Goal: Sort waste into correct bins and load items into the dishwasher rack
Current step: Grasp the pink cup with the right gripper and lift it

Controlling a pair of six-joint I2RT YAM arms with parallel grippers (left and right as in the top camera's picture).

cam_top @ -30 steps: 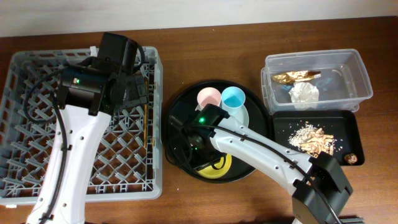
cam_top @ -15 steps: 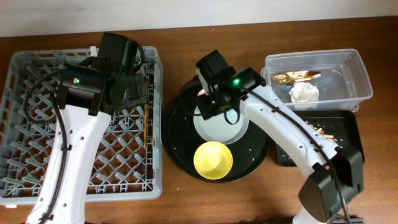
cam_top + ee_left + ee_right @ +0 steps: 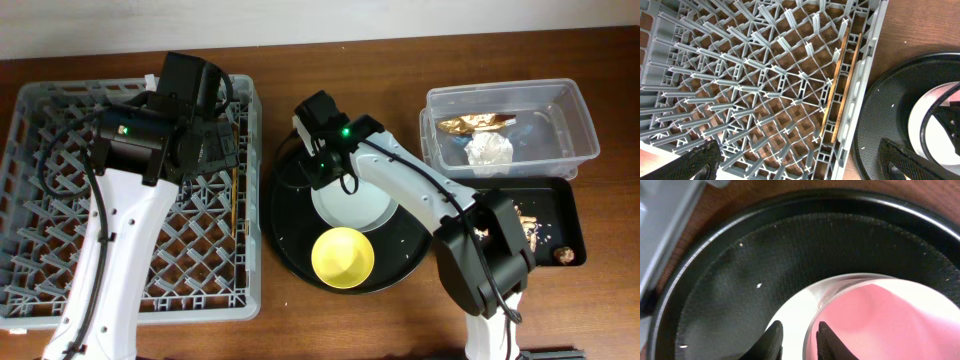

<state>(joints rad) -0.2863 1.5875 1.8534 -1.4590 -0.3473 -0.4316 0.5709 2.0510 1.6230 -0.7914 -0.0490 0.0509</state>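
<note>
My right gripper [image 3: 322, 168] [image 3: 799, 340] is low over the back of the round black tray [image 3: 290, 230]. Its fingers stand a narrow gap apart astride the rim of the pink cup [image 3: 880, 320], one inside and one outside; a sliver of the pale plate [image 3: 350, 205] shows between the outer finger and the wall. The blue cup is hidden under the right arm. The yellow bowl [image 3: 343, 256] sits at the tray's front. My left gripper [image 3: 218, 148] [image 3: 800, 165] is wide open and empty over the grey rack [image 3: 60, 200], above the chopsticks [image 3: 236, 195] [image 3: 842, 85] lying along its right wall.
The clear tub [image 3: 585, 120] at the back right holds the gold wrapper [image 3: 478, 124] and the white napkin [image 3: 489, 151]. The shallow black tray [image 3: 555, 200] in front of it holds food scraps [image 3: 525, 225] and is partly covered by the right arm.
My right arm swung from over the yellow bowl to the back of the round tray and now covers both cups. The left arm has not moved.
</note>
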